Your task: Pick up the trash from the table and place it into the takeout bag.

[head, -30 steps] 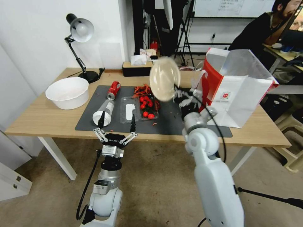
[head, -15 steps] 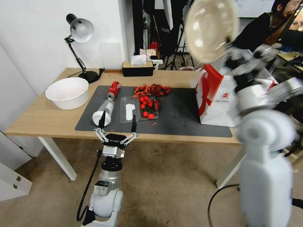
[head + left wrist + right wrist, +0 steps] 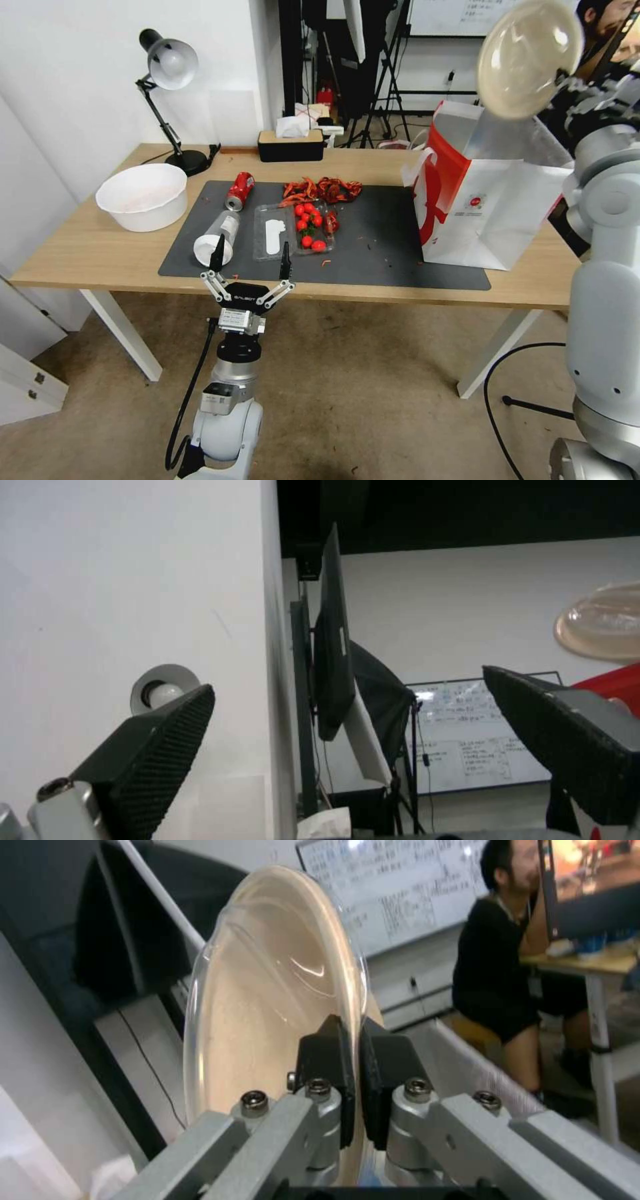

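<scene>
Right pincer (image 3: 353, 1080): raised high above the open top of the large boxy white paper takeout bag with red sides (image 3: 490, 207); fingers clamped on the rim of the beige round bowl with clear lid (image 3: 530, 57), which is held on edge, well above the table.

Left pincer (image 3: 251, 257): fingers spread apart, holding nothing, at the near edge of the long light-wood table (image 3: 87, 250), pointing upward.

Takeout bag: upright at the right end of the dark grey mat (image 3: 387, 243), mouth open, silver lining visible.

On the mat, left to centre: clear white-capped plastic bottle (image 3: 219, 240) lying on its side, just beyond the left pincer; crushed red soda can (image 3: 240, 191) behind it; clear plastic tray (image 3: 273, 233); small red tomatoes (image 3: 310, 227) in the tray; red scraps (image 3: 320, 190) behind them.

Off the mat, left: large white bowl (image 3: 142, 197); black desk lamp (image 3: 167, 100) behind it.
</scene>
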Robot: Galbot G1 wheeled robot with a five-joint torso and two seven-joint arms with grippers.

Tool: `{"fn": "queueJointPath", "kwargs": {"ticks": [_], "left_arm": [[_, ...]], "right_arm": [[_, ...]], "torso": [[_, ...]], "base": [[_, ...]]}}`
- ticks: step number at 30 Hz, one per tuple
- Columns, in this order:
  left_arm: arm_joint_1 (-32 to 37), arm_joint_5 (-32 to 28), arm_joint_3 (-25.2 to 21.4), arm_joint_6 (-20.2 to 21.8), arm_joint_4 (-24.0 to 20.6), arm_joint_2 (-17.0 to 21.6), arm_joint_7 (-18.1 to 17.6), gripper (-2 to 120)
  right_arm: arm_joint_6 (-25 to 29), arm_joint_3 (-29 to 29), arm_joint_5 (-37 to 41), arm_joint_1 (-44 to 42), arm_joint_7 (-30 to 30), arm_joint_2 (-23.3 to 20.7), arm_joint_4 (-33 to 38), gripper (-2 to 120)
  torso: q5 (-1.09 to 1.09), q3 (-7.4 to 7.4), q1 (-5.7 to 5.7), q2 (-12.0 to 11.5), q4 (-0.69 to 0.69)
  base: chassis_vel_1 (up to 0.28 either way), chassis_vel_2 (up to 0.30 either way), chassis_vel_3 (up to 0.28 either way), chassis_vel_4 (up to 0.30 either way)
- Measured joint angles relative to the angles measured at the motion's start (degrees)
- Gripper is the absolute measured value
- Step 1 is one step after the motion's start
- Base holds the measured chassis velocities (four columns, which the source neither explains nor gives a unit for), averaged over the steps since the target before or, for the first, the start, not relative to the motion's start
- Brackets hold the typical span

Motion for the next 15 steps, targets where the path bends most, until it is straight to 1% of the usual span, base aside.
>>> {"fn": "queueJointPath", "kwargs": {"ticks": [6,7,8,11,12,13,14,15], "left_arm": [[0.02,-0.01,-0.15,0.00,0.09,0.12,-0.03,100],[-0.02,-0.01,-0.18,0.00,0.11,0.21,-0.04,100],[-0.02,-0.01,-0.18,0.00,0.11,0.21,-0.04,100],[-0.15,-0.05,-0.18,0.01,0.13,0.29,-0.06,100],[-0.15,-0.05,-0.18,0.01,0.13,0.29,-0.06,100],[-0.23,-0.09,-0.15,0.03,0.14,0.37,-0.07,100],[-0.23,-0.09,-0.15,0.03,0.14,0.37,-0.07,100],[-0.33,-0.14,-0.10,0.08,0.15,0.43,-0.08,100]], "right_arm": [[-1.12,-0.44,-1.08,-1.22,0.10,0.90,-0.03,2],[-1.13,-0.53,-1.54,-1.68,-0.08,1.09,0.45,7],[-1.13,-0.53,-1.54,-1.68,-0.08,1.09,0.45,7],[-1.17,-0.60,-2.15,-2.17,-0.48,1.19,0.99,16],[-1.17,-0.60,-2.15,-2.17,-0.48,1.19,0.99,16],[-1.17,-0.63,-2.65,-2.51,-0.79,1.22,1.28,24],[-1.17,-0.63,-2.65,-2.51,-0.79,1.22,1.28,24],[-1.18,-0.64,-2.93,-2.72,-0.95,1.23,1.50,32]], "torso": [[-0.04,0.00,-0.01,0.00,-0.01],[-0.03,0.00,0.00,0.00,0.00],[-0.03,0.00,0.00,0.00,0.00],[-0.04,-0.01,0.00,0.00,-0.01],[-0.04,-0.01,0.00,0.00,-0.01],[-0.04,-0.01,0.00,0.00,-0.01],[-0.04,-0.01,0.00,0.00,-0.01],[-0.03,0.00,0.00,0.00,-0.01]], "base": [[0.000,0.000,0.000,0.000],[0.000,0.000,0.000,0.000],[0.000,0.000,0.000,0.000],[0.000,0.000,0.000,0.000],[0.000,0.000,0.000,0.000],[0.000,0.000,0.000,0.000],[0.000,0.000,0.000,0.000],[0.000,0.000,0.000,0.000]]}}
